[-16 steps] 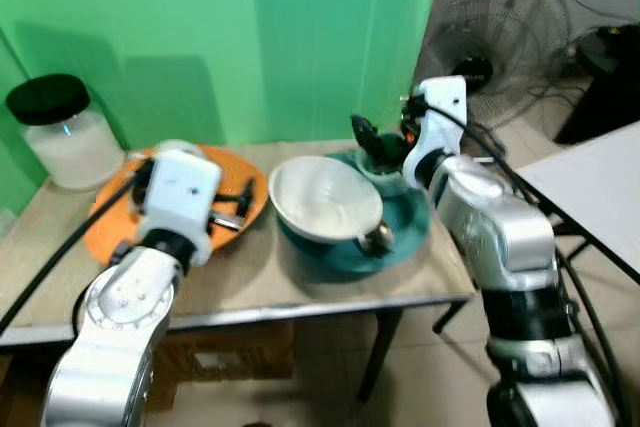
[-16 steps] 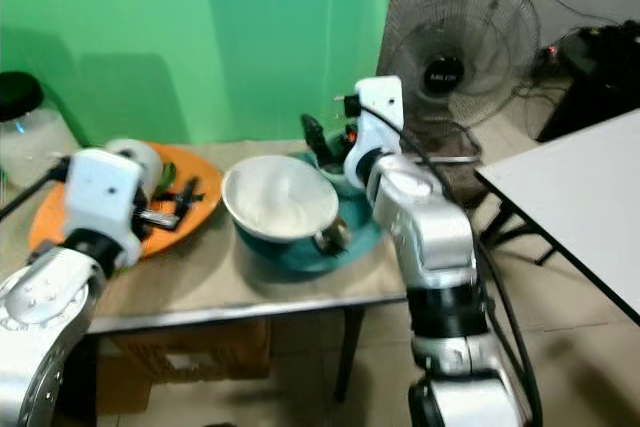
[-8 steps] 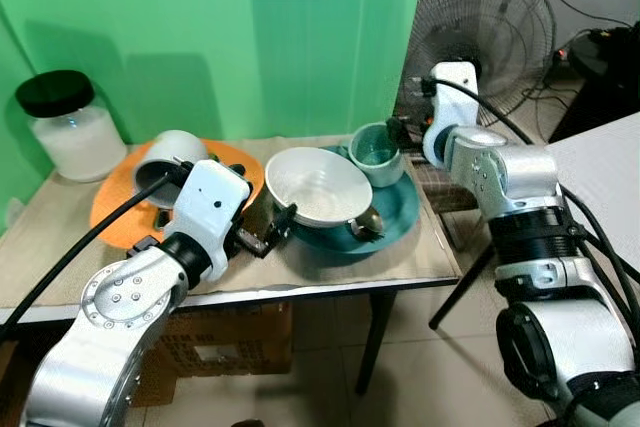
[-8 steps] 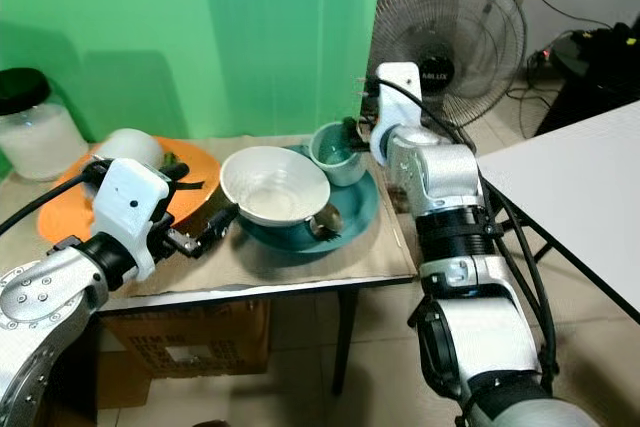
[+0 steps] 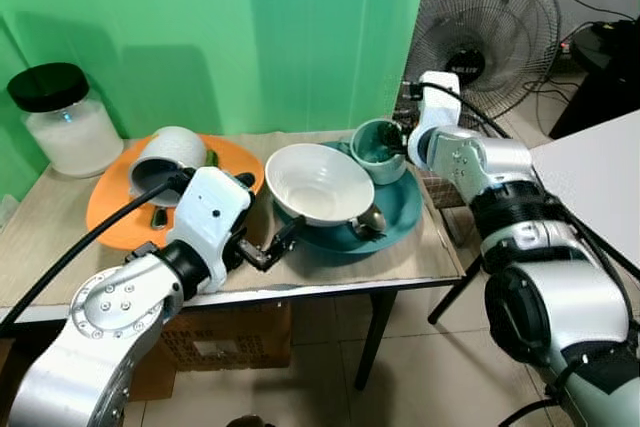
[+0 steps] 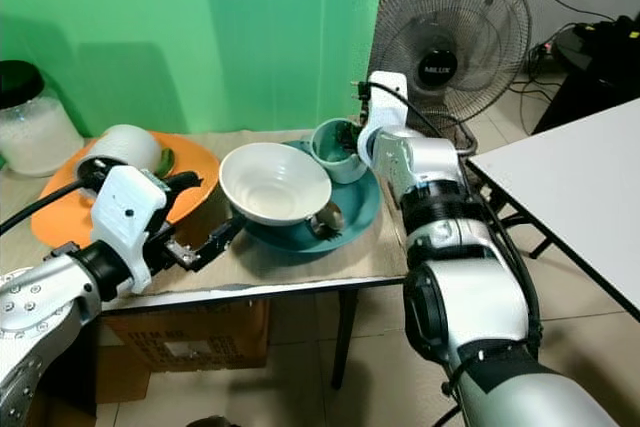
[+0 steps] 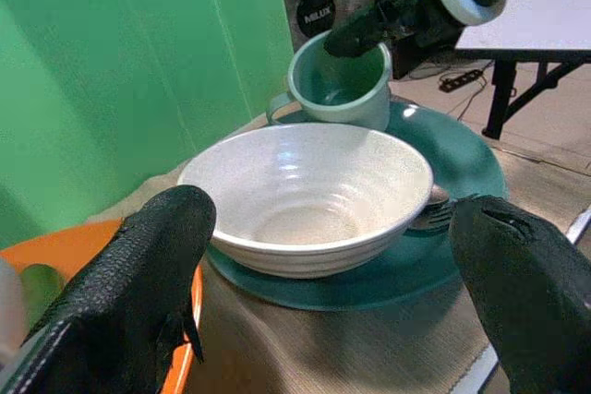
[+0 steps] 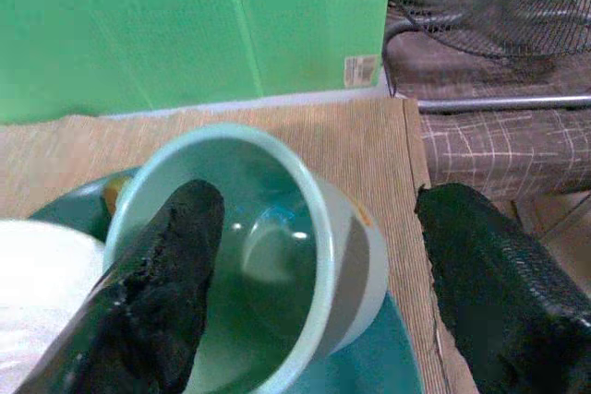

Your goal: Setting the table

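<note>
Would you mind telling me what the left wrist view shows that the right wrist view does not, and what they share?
The left wrist view alone takes in the whole white bowl, the edge of the orange plate, the spoon beside the bowl and the open left gripper. The right wrist view alone looks down into the cup, one finger of the open right gripper inside its rim, with the fan base beyond. Both show the teal cup on the teal plate.

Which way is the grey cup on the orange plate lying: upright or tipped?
Tipped: the grey cup lies on its side on the orange plate, mouth facing sideways.
</note>
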Robot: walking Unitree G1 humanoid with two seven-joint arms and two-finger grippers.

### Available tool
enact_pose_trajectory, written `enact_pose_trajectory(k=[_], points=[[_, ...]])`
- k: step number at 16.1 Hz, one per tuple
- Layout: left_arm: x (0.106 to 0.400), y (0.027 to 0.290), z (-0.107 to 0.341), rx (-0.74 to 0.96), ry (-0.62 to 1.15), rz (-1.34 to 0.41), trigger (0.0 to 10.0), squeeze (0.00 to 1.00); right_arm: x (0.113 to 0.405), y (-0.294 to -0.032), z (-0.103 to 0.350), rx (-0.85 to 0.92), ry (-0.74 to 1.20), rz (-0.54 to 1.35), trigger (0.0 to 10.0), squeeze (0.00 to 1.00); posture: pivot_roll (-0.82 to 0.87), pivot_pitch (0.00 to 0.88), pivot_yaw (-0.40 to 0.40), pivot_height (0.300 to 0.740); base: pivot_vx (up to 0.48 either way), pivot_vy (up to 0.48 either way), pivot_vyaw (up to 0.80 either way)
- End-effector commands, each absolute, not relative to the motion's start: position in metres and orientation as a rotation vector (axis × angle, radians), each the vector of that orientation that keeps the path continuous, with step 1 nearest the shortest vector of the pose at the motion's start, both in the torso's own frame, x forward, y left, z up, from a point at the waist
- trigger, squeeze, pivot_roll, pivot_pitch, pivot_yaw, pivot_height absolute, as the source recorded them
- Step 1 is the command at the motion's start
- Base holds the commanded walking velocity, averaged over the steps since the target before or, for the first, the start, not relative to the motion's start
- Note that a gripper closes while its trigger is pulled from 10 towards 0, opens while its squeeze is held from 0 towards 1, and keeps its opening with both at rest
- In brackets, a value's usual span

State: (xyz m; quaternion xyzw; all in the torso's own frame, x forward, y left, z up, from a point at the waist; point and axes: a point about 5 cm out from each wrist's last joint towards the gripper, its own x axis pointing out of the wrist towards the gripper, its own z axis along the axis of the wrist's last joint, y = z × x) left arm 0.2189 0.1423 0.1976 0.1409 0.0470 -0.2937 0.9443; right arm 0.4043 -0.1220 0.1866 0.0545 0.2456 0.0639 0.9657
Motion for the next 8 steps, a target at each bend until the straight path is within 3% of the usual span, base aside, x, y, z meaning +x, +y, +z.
enact_pose_trajectory(k=[1,8], points=[[0.2172,0.1408,0.1975,0.291,0.106,-0.611,10.0,0.0,0.4075,-0.1242,0.1938,0.121,0.471,0.119,0.0,0.0,0.05,0.003,-0.02,0.74,0.0,0.0,0.0],[0.2136,0.1421,0.194,0.319,0.127,-0.611,10.0,0.0,0.4099,-0.1249,0.1866,0.115,0.486,0.085,0.0,0.0,0.06,0.0,-0.025,0.74,0.0,0.0,0.0]])
